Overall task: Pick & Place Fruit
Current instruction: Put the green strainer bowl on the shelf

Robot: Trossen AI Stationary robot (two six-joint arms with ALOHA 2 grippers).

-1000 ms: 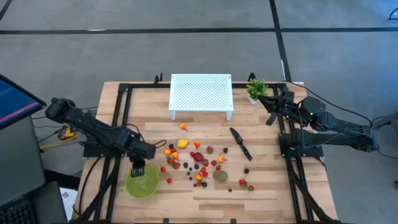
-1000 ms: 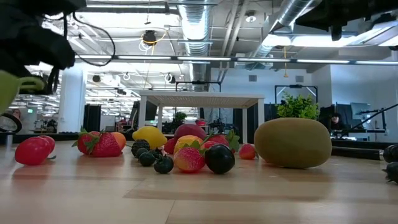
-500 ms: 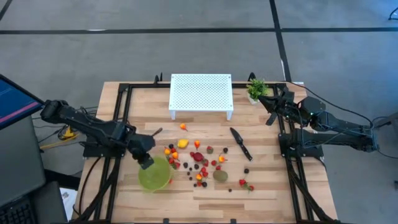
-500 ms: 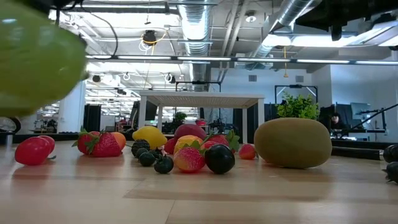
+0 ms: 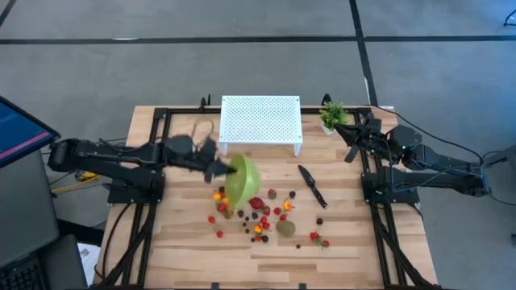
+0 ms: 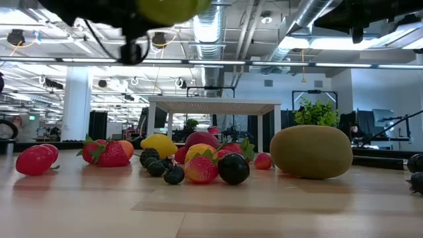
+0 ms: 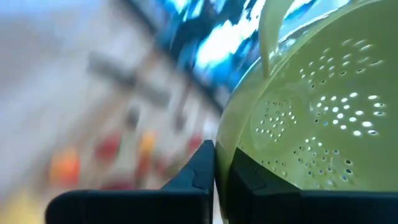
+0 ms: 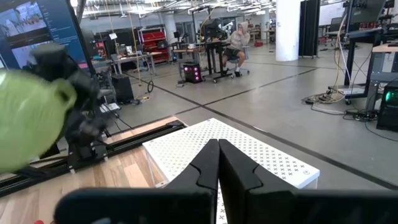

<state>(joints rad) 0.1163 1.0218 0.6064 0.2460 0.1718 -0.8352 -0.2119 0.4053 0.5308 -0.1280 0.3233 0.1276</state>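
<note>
The fruit (image 5: 262,211) all lies loose on the table (image 5: 339,246), in a little heap near the middle. None of it sits in a bowl or on the white rack (image 5: 260,121), so the job looks like it has hardly begun.

The left gripper (image 5: 218,171) is pinched tight on the rim of a green strainer (image 5: 241,179). It holds the strainer tipped on its side, up in the air over the back of the heap. In the left wrist view I see no fruit inside the strainer.

The right gripper (image 5: 351,138) is squeezed shut on nothing. It waits at the back right, beside the plant (image 5: 332,114).

There is open wood in front of the heap and on the left side. The rack stands close behind the strainer, so there is not much room that way. A black knife (image 5: 312,185) lies just right of the heap. A few fruits sit near the front right, and a bump could roll them toward the edge.
</note>
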